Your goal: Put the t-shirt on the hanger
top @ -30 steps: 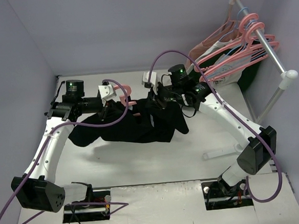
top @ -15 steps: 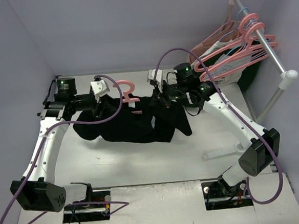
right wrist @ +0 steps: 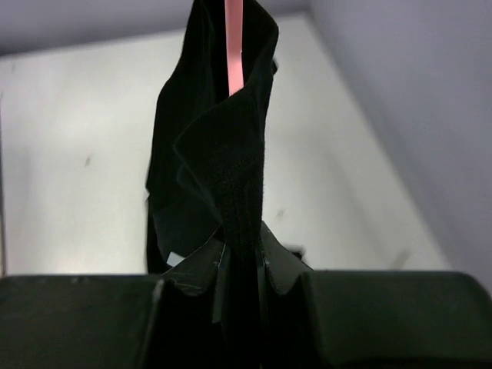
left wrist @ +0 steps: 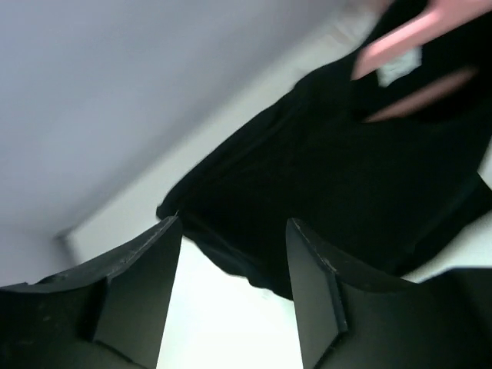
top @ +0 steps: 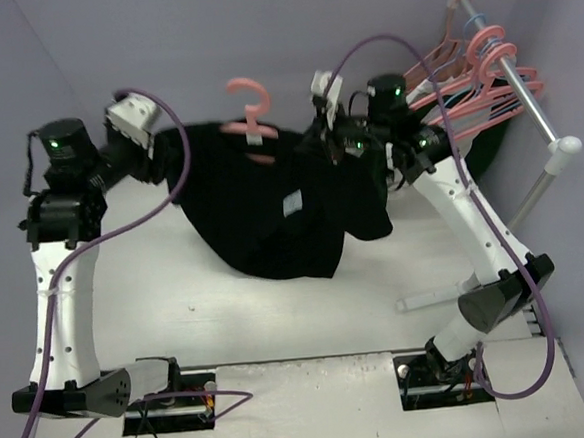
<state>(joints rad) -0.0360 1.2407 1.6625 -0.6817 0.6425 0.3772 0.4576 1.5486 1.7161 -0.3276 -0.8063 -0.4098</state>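
1. Presently the right pincer (right wrist: 244, 247) is clamped on a fold of the plain black soft fabric t-shirt (right wrist: 207, 154), which rises straight ahead of its fingertips. The thin pink plastic hanger (right wrist: 234, 38) shows just beyond, inside the cloth.
2. The left pincer (left wrist: 234, 231) stands wide with nothing between its fingers. The t-shirt's shoulder lies just ahead of it and to its right, not touching.
3. Risk: only one side is held. If the right pincer tugs sideways or slips, the fabric could slide off the hanger's arm, or the hanger could tip out of the collar.
4. Risk: the left pincer may close on a loose fold alone, or nudge the hanger askew.
5. Farther beyond the right pincer stands the white metal rack (top: 568, 147); a wide swing could knock it.
6. Count: two pincers, one t-shirt, one hanger in it and one rack. The spare pink hangers (top: 482, 65) on the rack overlap too much to count exactly.
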